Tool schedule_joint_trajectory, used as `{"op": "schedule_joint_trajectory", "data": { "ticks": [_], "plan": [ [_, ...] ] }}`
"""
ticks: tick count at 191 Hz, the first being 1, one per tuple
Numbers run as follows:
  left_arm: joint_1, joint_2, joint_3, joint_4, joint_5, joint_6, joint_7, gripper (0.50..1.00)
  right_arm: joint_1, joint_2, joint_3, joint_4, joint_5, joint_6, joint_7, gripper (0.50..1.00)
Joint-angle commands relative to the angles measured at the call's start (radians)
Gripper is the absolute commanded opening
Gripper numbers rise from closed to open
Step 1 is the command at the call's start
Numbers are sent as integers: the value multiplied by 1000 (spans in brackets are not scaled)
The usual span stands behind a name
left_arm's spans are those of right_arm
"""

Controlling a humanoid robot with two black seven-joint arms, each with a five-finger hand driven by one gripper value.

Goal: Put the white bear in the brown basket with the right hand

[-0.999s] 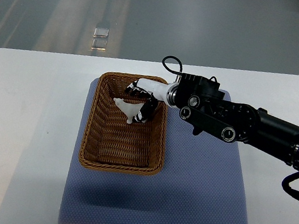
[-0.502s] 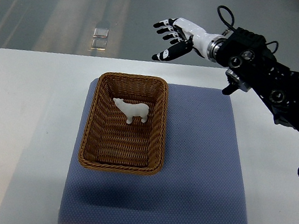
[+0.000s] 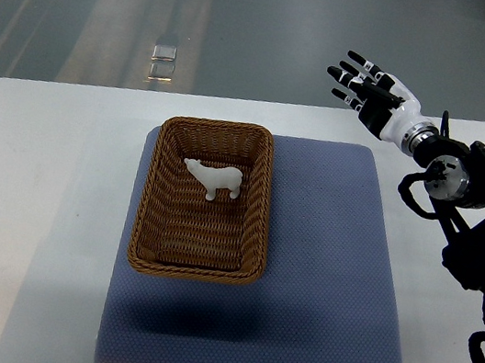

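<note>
A white table [image 3: 34, 203] stands on a grey floor, and a blue mat [image 3: 319, 278] covers its middle and reaches almost to the near edge at six o'clock. On the left part of the mat sits the brown basket [image 3: 193, 272], long side running from twelve to six. The white bear [image 3: 213, 178] stands inside it, in the far half, clear of the walls, so the placing looks done to you; nothing appears left but resting the arm. Your right hand [image 3: 369, 93] hangs at about two o'clock from the basket, past the table's far edge, well apart from basket and bear, fingers spread wide and empty. Its dark arm runs off at the right, at three to four o'clock. The left hand is not in view. Open mat lies between basket and arm, and bare table lies at nine o'clock.
</note>
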Motion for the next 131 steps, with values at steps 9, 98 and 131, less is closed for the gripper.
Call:
{"op": "schedule_joint_trajectory", "data": {
  "ticks": [9,98,131],
  "plan": [
    [0,0,0,0,0,0,0,1000,-42,3,1,-27,143,3,93,926],
    [0,0,0,-5,2,0,0,1000,-45,69,4,-151,225,9,300,926],
    [0,0,0,-3,0,0,0,1000,-43,89,7,-153,225,6,307,926]
  ]
}}
